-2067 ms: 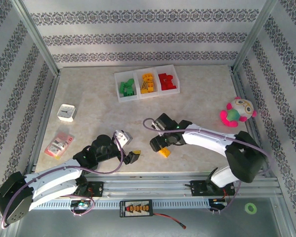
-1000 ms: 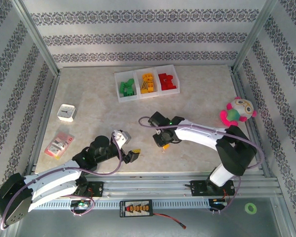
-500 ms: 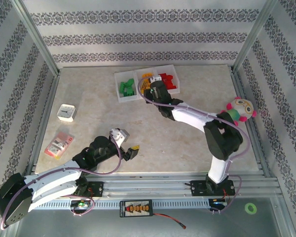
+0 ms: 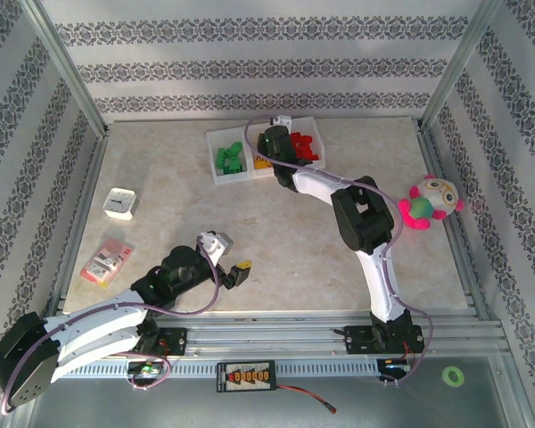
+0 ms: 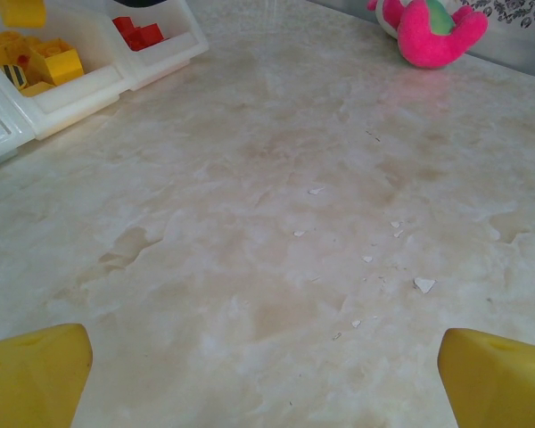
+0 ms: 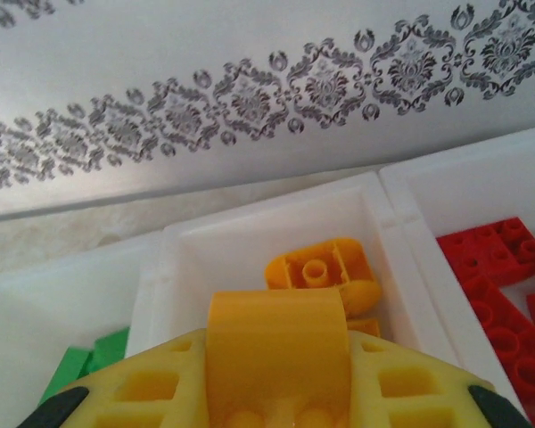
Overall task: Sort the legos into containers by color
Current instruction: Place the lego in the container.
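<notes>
A yellow-orange brick (image 6: pixel 276 343) sits pinched between the closed jaws of the right hand (image 4: pixel 269 143), held in the air just above the middle bin (image 6: pixel 276 218) of the three joined white containers (image 4: pixel 232 177) at the far side of the counter (image 4: pixel 339 259). The brick's lower end is cut off by the bottom edge of the right wrist view, so how deep the grip goes cannot be told. Inside the middle bin lies another orange brick (image 6: pixel 325 267), partly hidden behind the held one. From above, the right arm and hand cover most of that bin. Green bricks (image 4: pixel 230 159) lie in the left bin and red bricks (image 6: pixel 495 267) in the right one; their number is hard to make out. The left hand (image 4: pixel 238 273) hovers low over the near part of the counter, well apart from the containers, spread wide and holding nothing, its yellow fingers (image 5: pixel 31 374) showing at the bottom corners of its own view. A pink-and-green plush toy (image 4: pixel 425 202) sits near the right edge, and a small white box (image 4: pixel 119 203) lies near the left edge.
</notes>
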